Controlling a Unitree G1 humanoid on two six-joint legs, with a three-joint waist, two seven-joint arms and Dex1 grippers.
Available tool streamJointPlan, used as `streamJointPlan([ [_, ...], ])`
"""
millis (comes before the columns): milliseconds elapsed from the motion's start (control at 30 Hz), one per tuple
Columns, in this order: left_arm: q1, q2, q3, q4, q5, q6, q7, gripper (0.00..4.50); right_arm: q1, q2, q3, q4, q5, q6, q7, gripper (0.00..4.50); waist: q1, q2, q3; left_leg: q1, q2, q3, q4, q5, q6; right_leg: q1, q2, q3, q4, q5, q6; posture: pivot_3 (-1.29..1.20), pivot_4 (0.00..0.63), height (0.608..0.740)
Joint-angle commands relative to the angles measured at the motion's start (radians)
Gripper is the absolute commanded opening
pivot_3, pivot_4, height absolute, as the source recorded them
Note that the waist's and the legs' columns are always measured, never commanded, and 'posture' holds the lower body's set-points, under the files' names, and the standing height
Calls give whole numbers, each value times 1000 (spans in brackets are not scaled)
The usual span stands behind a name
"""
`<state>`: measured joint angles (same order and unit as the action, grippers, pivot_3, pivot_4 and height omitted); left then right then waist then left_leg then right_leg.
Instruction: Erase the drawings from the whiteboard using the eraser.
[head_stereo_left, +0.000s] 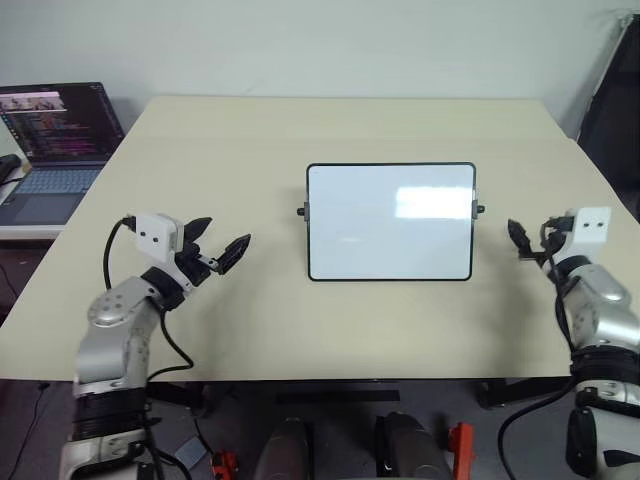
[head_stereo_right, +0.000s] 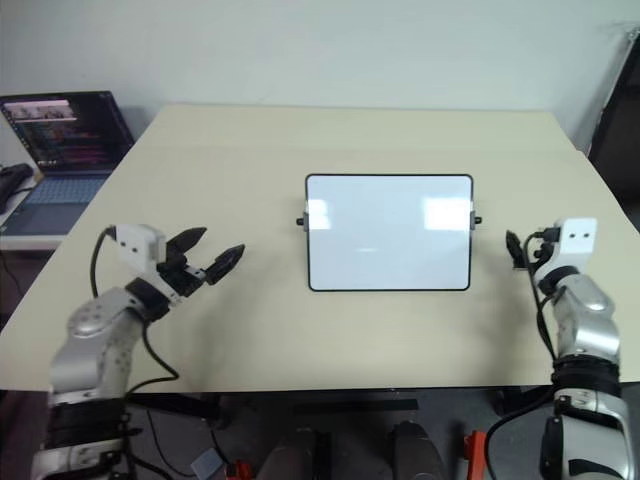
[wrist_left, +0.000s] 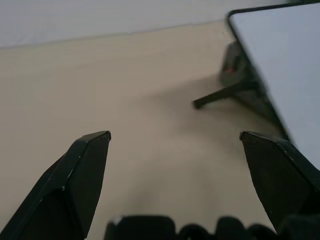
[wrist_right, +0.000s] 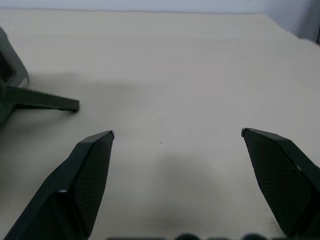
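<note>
Whiteboard (head_stereo_left: 390, 222): we are finding it propped on its stand at the middle of the beige table (head_stereo_left: 300, 130), its face reading blank white under glare
Left gripper (head_stereo_left: 222, 243): we are seeing it hovering over the table left of the board, fingers spread, gripping nothing
Right gripper (head_stereo_left: 520, 238): hovering just right of the board, fingers standing wide apart, empty
Laptop (head_stereo_left: 55, 140): sitting on a side surface at far left, screen lit

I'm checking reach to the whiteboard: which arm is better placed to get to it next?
Probably the right: the right gripper, open and empty, sits closer to the whiteboard edge than the left gripper, also open and empty.
</note>
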<state>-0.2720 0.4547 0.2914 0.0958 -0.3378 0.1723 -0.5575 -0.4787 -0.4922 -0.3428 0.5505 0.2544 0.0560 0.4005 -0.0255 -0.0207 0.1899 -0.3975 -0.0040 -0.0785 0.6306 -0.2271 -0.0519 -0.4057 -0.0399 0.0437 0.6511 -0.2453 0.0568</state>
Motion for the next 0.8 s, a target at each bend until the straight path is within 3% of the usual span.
streamJointPlan([
  [33, -53, -74, 0, 113, 128, -217, 188, 4500, 14, 12, -11, 36, -7, -138, 8, 4455, 5, 0, 0, 0, 0, 0, 0, 0, 0, 0, 0, 0, 0, 0, 0, 0, 150, 740],
  [333, -57, -200, -71, 343, 213, -445, 272, 4500, 20, 67, 0, 99, 12, -292, 24, 4455, -8, 0, -1, 1, 0, 1, -1, 0, 0, 1, 0, 1, -1, 1, 1, 0, 150, 740],
  [800, -161, -238, -108, 350, 263, -486, 397, 4500, 42, 163, 14, 63, 31, -307, 15, 4455, -7, 1, -1, 4, -1, 1, 0, 0, 0, 1, 0, 1, 6, 1, 1, 0, 150, 740],
])
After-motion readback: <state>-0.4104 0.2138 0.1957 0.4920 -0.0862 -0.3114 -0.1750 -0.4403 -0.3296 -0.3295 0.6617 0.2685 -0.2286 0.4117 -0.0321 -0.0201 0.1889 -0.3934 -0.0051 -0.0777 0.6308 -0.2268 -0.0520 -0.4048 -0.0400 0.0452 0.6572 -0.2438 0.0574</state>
